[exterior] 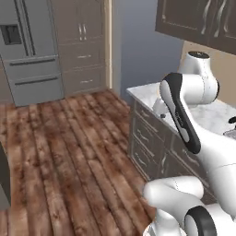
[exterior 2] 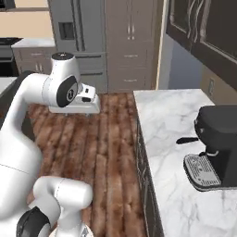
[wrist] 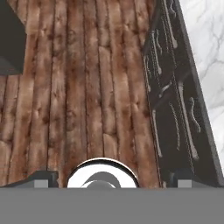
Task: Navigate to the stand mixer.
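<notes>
Base stands on the wooden plank floor (exterior: 69, 152) beside a marble countertop (exterior 2: 166, 139) that runs along the right side of the scene. Arm is folded up high over the base; the hand (exterior 2: 85, 99) hangs out over the floor, left of the counter's near corner.

Gripper (wrist: 109, 178): in the hand view only the two dark fingertip stubs (wrist: 41, 178) show at the bottom edge, set far apart, with nothing between them. Spread reads as wide, empty.

Hand view looks straight down on floor planks, with the dark drawer fronts (wrist: 170, 100) of the counter cabinet on the right and a strip of marble beyond them.

On the counter, right base view: black espresso machine (exterior 2: 217, 146) with drip tray (exterior 2: 200, 170), at the right edge of the picture. The stand mixer cannot be made out in any of the three pictures; its location cannot be told.

Far side of the room: grey refrigerator (exterior: 30, 50), tall wooden cabinet (exterior: 83, 44) to its right. Dark upper cabinets (exterior 2: 203, 32) hang above the counter.
</notes>
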Available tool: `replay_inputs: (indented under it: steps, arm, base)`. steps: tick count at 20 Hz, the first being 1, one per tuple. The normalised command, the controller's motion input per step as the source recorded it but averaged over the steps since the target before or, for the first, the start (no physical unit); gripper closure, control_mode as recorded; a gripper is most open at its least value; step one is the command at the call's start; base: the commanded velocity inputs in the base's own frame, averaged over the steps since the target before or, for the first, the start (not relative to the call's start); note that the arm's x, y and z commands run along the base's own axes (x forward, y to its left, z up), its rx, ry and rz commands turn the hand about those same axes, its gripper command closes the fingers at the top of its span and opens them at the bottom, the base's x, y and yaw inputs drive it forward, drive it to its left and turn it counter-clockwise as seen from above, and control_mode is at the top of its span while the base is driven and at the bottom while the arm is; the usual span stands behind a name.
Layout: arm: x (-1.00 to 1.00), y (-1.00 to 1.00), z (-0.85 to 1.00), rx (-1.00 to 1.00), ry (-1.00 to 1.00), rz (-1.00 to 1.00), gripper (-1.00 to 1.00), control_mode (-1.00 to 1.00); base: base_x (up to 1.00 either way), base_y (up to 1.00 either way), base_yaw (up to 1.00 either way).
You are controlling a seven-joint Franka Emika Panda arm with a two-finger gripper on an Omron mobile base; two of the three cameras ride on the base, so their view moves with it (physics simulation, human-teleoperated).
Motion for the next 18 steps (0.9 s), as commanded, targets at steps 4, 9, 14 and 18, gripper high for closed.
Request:
replay_inputs:
  steps: [4, 9, 14, 18]
  arm:
    - [0.0, 0.0, 0.0, 0.0, 0.0, 0.0, -1.0, 1.0]
    - [0.0, 0.0, 0.0, 0.0, 0.0, 0.0, -1.0, 1.0]
    - [0.0, 0.0, 0.0, 0.0, 0.0, 0.0, -1.0, 1.0]
    - [0.0, 0.0, 0.0, 0.0, 0.0, 0.0, -1.0, 1.0]
  base:
    - [0.0, 0.0, 1.0]
    - [0.0, 0.0, 1.0]
    - [0.52, -0.01, 0.61]
    - [1.0, 0.0, 0.06]
